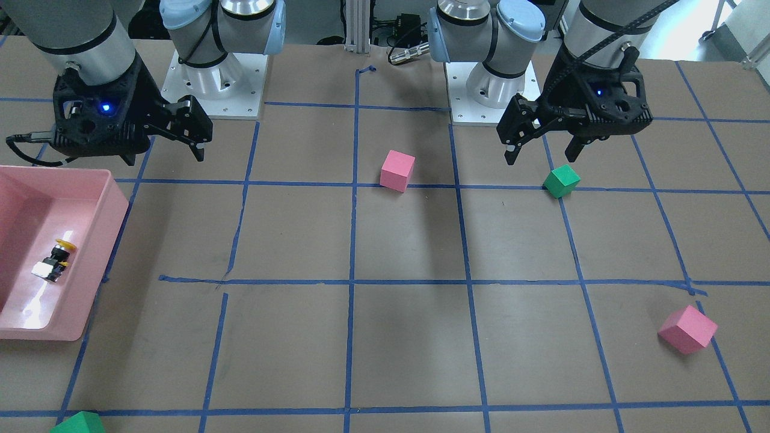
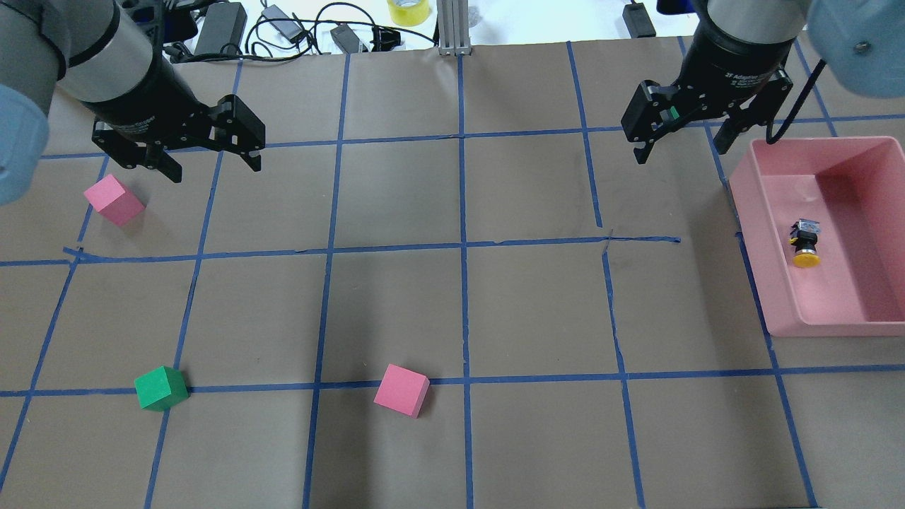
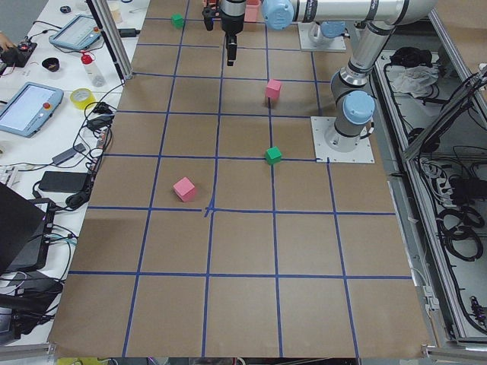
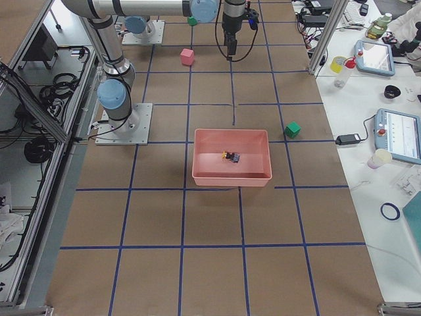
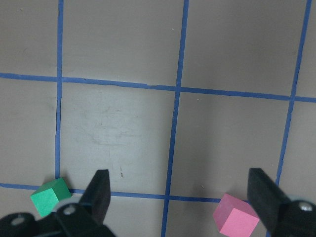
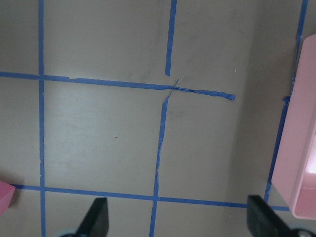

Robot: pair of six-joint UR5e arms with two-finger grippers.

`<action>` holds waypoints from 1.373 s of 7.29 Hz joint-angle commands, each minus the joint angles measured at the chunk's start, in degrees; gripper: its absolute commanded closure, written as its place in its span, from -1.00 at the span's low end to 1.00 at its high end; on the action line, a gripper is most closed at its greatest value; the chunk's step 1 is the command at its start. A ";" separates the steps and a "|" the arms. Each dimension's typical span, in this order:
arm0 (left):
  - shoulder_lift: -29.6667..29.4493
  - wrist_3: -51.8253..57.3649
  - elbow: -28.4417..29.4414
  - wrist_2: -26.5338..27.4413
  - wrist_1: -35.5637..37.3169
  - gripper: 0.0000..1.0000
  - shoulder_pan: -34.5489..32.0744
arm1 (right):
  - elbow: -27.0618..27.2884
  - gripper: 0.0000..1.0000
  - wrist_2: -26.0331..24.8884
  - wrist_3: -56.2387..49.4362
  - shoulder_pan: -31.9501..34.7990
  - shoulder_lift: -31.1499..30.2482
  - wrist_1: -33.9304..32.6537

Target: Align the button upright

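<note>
The button lies on its side on the floor of the pink bin, at the right edge of the overhead view about halfway down. Its yellow cap points toward the bottom of that frame and its whitish base toward the top. It touches none of the bin's walls. The right gripper hangs above the table just up and left of the bin's upper left corner. Its fingers are spread wide with nothing between them, and it is apart from both bin and button. In the right wrist view the bin's rim shows only at the right edge. The left gripper hangs in the upper left of the overhead view, likewise spread and empty. A pink cube sits on the table near it, to the lower left. A green cube rests on a blue tape line at the lower left. A second pink cube lies near the bottom centre. Another green cube sits just beyond the bin's far right corner in the exterior right view.
</note>
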 commanded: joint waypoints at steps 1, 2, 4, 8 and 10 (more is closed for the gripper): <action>0.00 0.00 0.00 -0.03 0.00 -1.00 0.13 | 0.08 -1.00 -0.30 0.00 0.01 -0.05 0.04; 0.00 0.00 0.00 -0.03 0.00 -1.00 0.13 | 0.26 -1.00 -0.48 0.09 0.01 -0.05 0.04; 0.00 0.00 0.00 -0.03 0.00 -1.00 0.13 | 0.70 -1.00 -0.65 0.09 0.01 0.13 -0.14; 0.00 0.00 0.00 -0.03 0.00 -1.00 0.13 | 0.87 -1.00 -3.99 0.09 -3.84 0.65 -1.19; 0.00 0.00 0.00 -0.03 0.00 -1.00 0.13 | 1.83 -1.00 -3.91 -0.26 -11.37 1.88 -1.54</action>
